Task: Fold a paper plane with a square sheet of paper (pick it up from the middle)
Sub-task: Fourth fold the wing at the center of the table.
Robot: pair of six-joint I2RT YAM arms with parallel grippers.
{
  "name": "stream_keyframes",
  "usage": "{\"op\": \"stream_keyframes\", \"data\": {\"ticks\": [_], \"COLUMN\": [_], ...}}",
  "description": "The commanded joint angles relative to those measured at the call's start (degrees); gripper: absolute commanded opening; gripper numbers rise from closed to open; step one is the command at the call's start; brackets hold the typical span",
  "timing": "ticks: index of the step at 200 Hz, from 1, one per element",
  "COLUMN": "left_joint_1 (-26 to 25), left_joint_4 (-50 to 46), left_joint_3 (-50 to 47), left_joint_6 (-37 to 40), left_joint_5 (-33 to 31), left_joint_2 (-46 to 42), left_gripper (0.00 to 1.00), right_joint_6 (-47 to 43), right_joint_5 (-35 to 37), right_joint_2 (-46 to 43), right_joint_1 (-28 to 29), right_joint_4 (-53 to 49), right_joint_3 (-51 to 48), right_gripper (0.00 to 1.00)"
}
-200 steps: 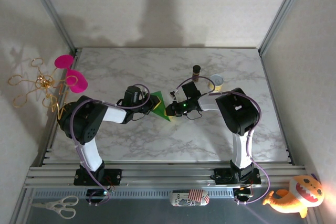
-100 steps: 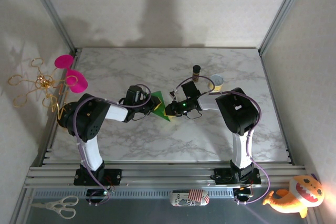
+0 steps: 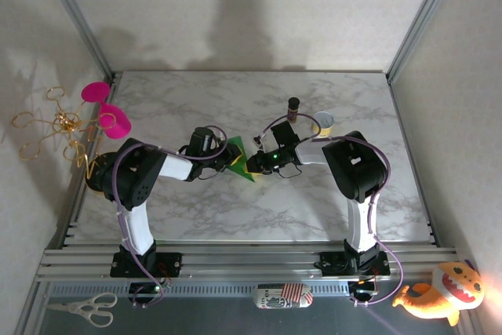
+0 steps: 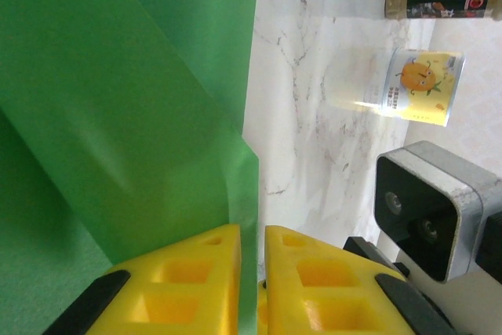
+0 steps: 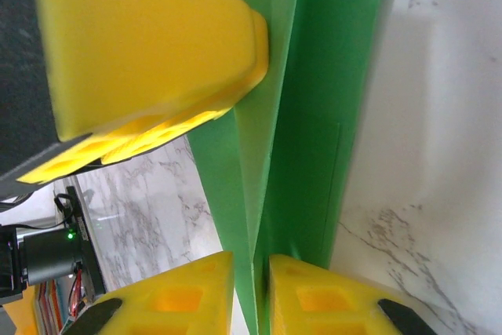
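On the tabletop [image 3: 196,217], left gripper [image 4: 252,245] and right gripper [image 5: 251,268] stand slightly open around the sheet of paper [image 4: 118,100]; pull evenly, keeping creases straight.

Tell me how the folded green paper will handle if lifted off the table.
Likely very light: the sheet of paper looks thin, edge-on between the left hand's slightly open fingers. Probably floppy in its flat panels, stiffer along the creases visible near the right hand. If pushed, it may slide easily on the smooth marble table.
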Motion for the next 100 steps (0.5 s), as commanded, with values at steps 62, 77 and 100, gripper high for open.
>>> {"op": "stream_keyframes", "data": {"ticks": [62,77,100], "left_joint_1": [-0.5,-0.4,0.5], "left_joint_4": [0.8,1.2,3.3], "left_joint_3": [2.1,1.8,-0.4], "left_joint_6": [1.8,1.7,0.5], "left_joint_5": [2.8,2.5,1.1], "left_joint_2": [1.0,0.2,-2.5], "left_gripper": [0.18,0.18,0.19], "right_joint_6": [0.0,0.4,0.7], "right_joint_5": [9.2,9.6,9.8], "right_joint_2": [5.1,5.1,5.1], "right_joint_1": [0.0,0.0,-0.1], "right_joint_4": [-5.2,-5.0,-4.2], "right_joint_3": [-1.7,-1.9,-2.7], "right_gripper": [0.18,0.14,0.08]}}
